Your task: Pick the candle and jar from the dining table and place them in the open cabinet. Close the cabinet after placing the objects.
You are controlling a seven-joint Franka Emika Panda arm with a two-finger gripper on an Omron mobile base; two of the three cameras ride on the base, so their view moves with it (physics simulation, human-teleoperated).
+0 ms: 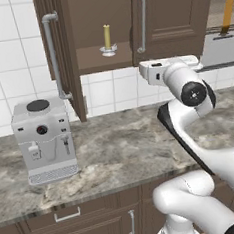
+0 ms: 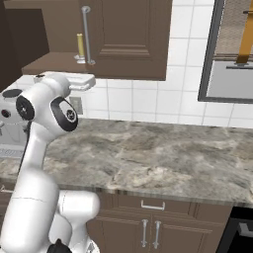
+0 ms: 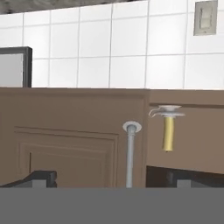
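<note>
A grey-brown veined marble counter (image 1: 122, 148) runs across both base views, over dark brown drawer fronts (image 1: 67, 213) and doors with silver handles. Behind it the wall is white tile (image 1: 15, 72). On the left of the counter stands a silver-white coffee machine (image 1: 43, 140), upright, near the wall. A dark-framed window (image 2: 232, 54) sits to the right in the right base view.

Above the counter hangs the cabinet (image 1: 175, 13) — dark brown wood, panelled, with long vertical silver bar handles. Its left door (image 1: 58, 49) is swung out toward the room, edge-on in the left base view; the right door (image 2: 128, 34) is closed. On the open shelf stands the candle (image 1: 107, 37), a thin yellow stick, upright on a small round silvery base and close to the shelf's front edge, just left of the closed door's handle (image 1: 142, 21).

The white arm rises from the base, bends at a dark elbow joint (image 1: 193, 93), and reaches up and forward so the hand (image 1: 157, 69) lies roughly level just below the cabinet's bottom edge, out in front of the cabinet and apart from the candle. The hand view is rolled over — the candle (image 3: 168, 131) hangs base-up beside a bar handle (image 3: 130, 153). The gripper (image 3: 111, 179) has its dark fingertips (image 3: 41, 177) spread wide at the bottom corners, with nothing between them.
</note>
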